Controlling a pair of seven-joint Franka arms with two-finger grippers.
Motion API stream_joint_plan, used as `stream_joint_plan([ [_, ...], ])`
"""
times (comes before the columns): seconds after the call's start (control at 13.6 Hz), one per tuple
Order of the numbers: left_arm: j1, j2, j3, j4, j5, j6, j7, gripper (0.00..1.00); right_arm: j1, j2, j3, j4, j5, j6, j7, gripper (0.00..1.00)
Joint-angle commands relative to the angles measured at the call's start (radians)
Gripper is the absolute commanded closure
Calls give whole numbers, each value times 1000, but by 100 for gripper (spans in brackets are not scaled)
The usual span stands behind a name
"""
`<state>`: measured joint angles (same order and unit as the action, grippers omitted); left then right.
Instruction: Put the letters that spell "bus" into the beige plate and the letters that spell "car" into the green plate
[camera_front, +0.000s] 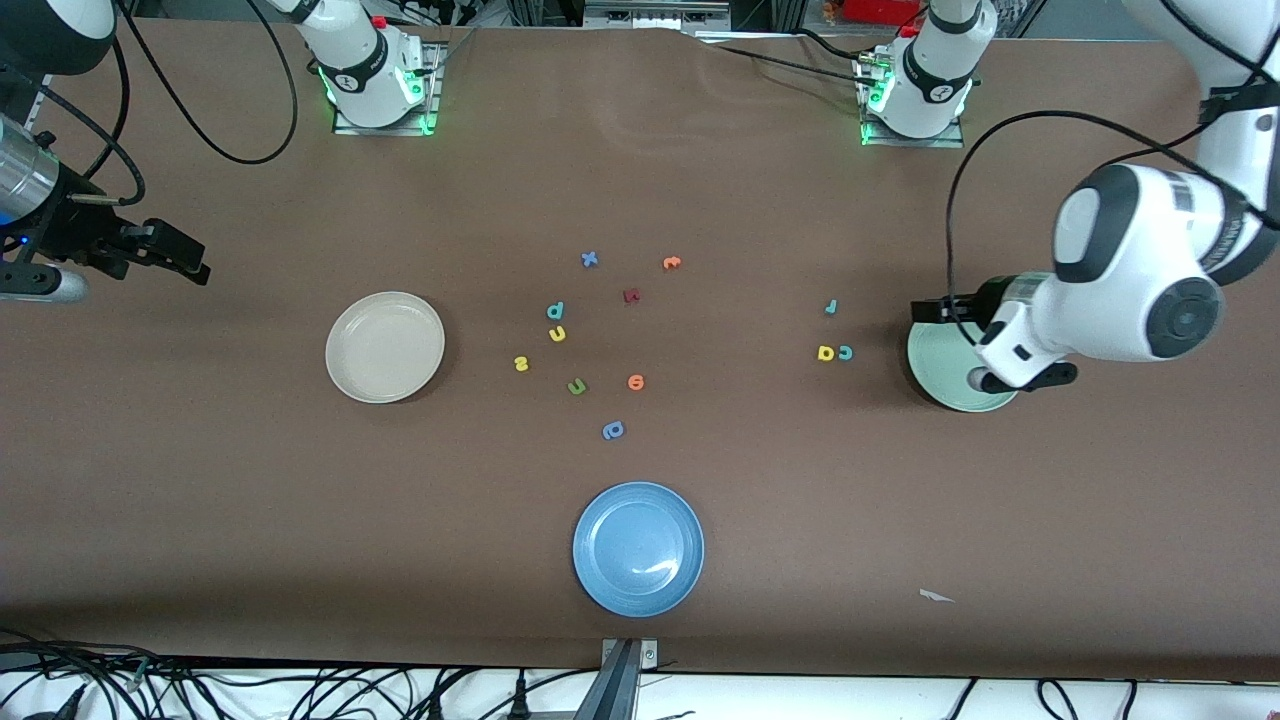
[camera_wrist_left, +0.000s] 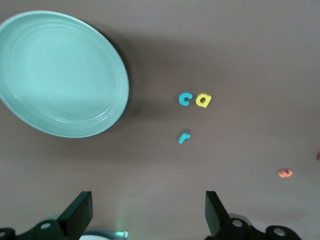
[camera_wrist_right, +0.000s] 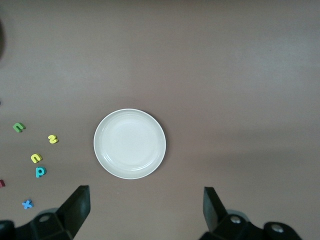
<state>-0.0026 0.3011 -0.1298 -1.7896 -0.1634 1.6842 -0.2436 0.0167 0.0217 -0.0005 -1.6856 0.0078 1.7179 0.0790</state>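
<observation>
Left gripper (camera_wrist_left: 145, 212): it hangs over the table at the left arm's end, high up near the green plate; the jaws stand wide apart and hold nothing.
Right gripper (camera_wrist_right: 145, 210): it is up in the air at the right arm's end of the table, near the beige plate; the jaws are also wide apart and empty.
Green plate (camera_front: 935, 385): it sits on the table under the left arm's wrist, which covers a part of it; nothing lies in the part that shows.
Teal "c" (camera_front: 846, 352) and yellow "a" (camera_front: 826, 353): they lie side by side, near the green plate, toward the middle of the table.
Teal "r" (camera_front: 831, 307): it lies alone, close to these two and farther from the front camera.
Beige plate (camera_front: 385, 346): it is on the table toward the right arm's end, with nothing in it.
Teal "b" (camera_front: 555, 311): it is in the loose group of letters in the middle of the table.
Yellow "u" (camera_front: 557, 335): just beside the "b", nearer to the front camera.
Yellow "s" (camera_front: 520, 364): near the "u", on the side of the beige plate.
Green "u" (camera_front: 577, 387): it is nearer to the front camera than the yellow "u".
Blue plate (camera_front: 638, 548): it is the nearest to the front camera, with nothing in it.
</observation>
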Motion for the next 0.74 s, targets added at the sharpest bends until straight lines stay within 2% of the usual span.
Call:
stream_joint_plan([
  [0.0,4,-77,-33,-137,-24,100,-39,1,0,9,-1,29,1,-24,2,0],
  [0.29,67,-134,-31,-93,-11,83,-7,1,0,9,-1,29,1,-24,2,0],
  [0.44,72,-134,-24,-1,8,4,16,1,2,9,0,27,1,-24,2,0],
  [0.59,73,-134,-27,80,132,-78,52,1,2,9,0,29,0,-26,2,0],
  [0.66,75,-134,-27,100,156,-89,79,1,2,7,2,29,0,-26,2,0],
])
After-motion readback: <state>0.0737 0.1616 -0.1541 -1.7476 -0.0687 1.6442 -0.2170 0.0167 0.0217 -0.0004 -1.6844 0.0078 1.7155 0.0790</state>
